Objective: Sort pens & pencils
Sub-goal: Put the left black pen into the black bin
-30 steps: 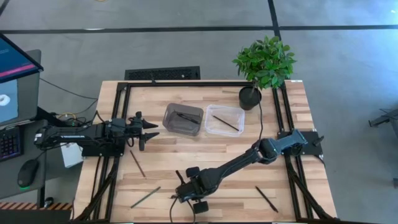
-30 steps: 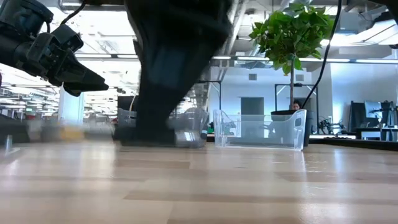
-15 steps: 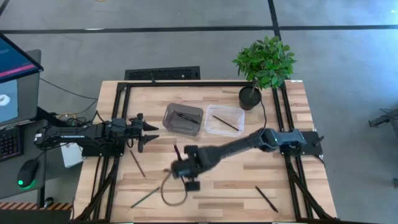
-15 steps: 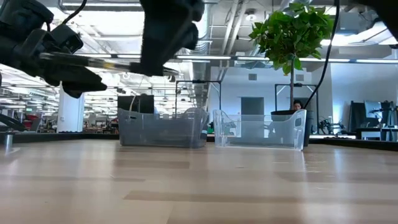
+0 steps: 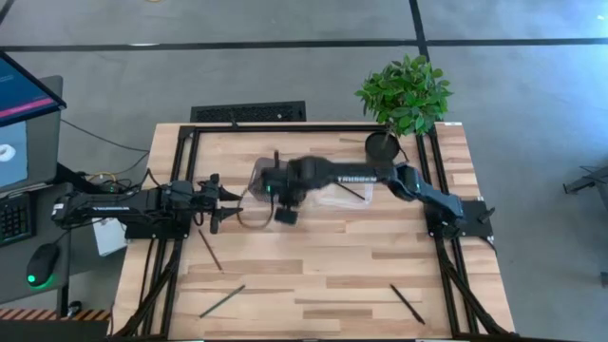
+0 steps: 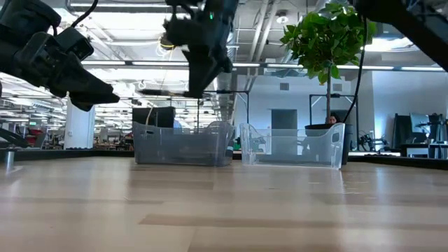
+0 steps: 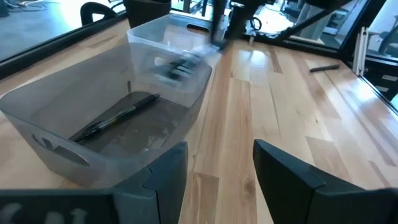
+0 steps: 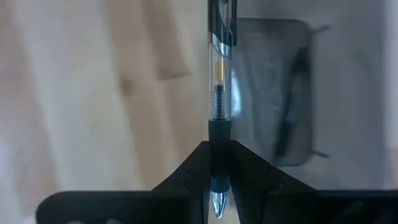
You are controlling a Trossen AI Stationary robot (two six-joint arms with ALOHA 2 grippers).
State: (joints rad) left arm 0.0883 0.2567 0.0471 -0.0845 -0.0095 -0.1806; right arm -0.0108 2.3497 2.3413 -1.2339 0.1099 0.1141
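Above the grey bin's [image 5: 279, 182] near edge, right gripper [image 5: 282, 193] pinching a pen [image 8: 221, 93] close to its tip end; barrel clear in the middle, dark grip section sitting between the pads. Low view shows the pen [image 6: 183, 92] held level, well above the bin's rim [image 6: 183, 127]. Arm stretched across the table from the right side, passing over the clear bin [image 5: 343, 184] just beside the grey one.

Grey bin already holds one pen [image 7: 115, 117] lying flat on its floor. Clear bin holds one thin pencil [image 5: 347, 187], lying diagonally.

Left gripper [image 7: 217, 177] parked just beside the grey bin on its outer side, fingers part open, nothing between them. Idle.

Still out on the table, all on the side of the grey bin nearer the front edge: one pencil [image 5: 210, 249] near the left gripper, a second stick [image 5: 221, 301] well apart at the front edge, and another [image 5: 408, 304] far off toward the right front. Cannot tell pen from pencil for those last two.

Step in hand, by my reading: carrying a pen to the pen bin, near the drop. Next move calls for centring the pen over the bin's opening, perhaps lowering a little, then parting the fingers so it falls inside rather than catching the rim.
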